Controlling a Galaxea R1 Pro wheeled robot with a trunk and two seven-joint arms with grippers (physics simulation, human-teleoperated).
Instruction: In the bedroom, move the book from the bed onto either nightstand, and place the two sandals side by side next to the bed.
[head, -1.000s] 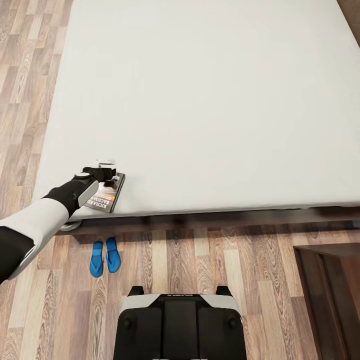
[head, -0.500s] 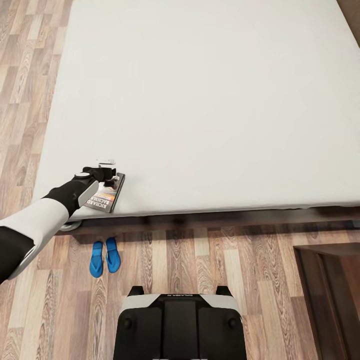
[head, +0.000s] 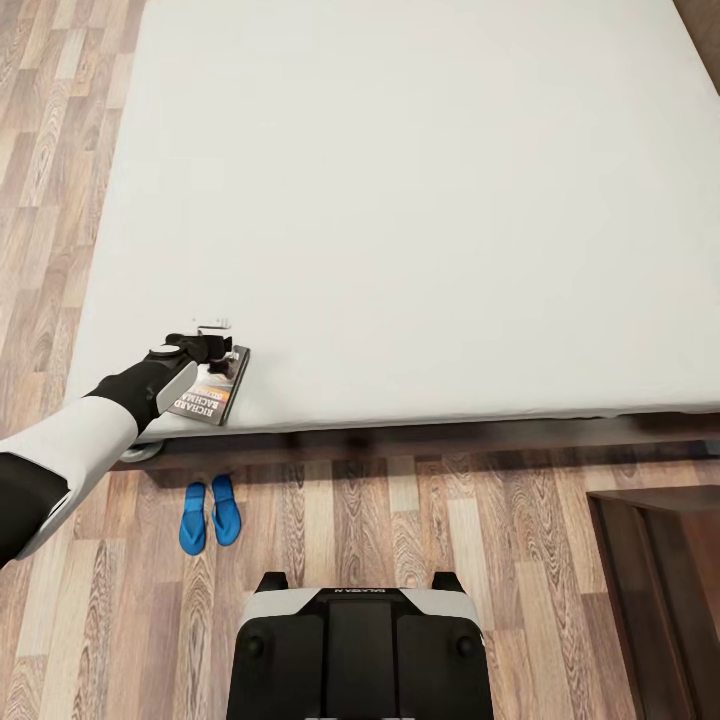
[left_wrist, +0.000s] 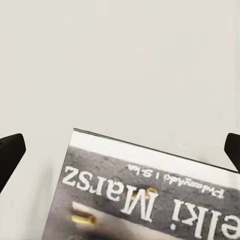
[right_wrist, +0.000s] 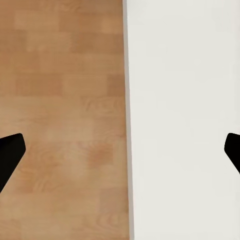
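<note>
Reaching out over the near left corner of the bed (head: 400, 200), we have our left gripper (head: 212, 340) poised right above the far end of the book (head: 215, 385). The book lies flat on the mattress, close to the bed's near edge, so we come at it from above with the arm stretched low across the corner. We judge this the approach to a pick, with the nightstand trip yet to come.

In the left wrist view the book (left_wrist: 150, 195) sits between the 2 dark fingertips (left_wrist: 10, 155), which stand wide apart at the frame's sides; the jaws are fully spread and grip nothing. Whether they touch the mattress we cannot tell.

The 2 blue sandals (head: 209, 514) lie side by side on the wood-plank floor (head: 400, 540) just beside the bed, so we judge that part done.

Our right gripper (right_wrist: 120, 150) also has its jaws spread wide and empty, hanging above the wood floor beside a plain white surface. A dark wooden piece of furniture (head: 660, 590) shows at the head view's lower right.
</note>
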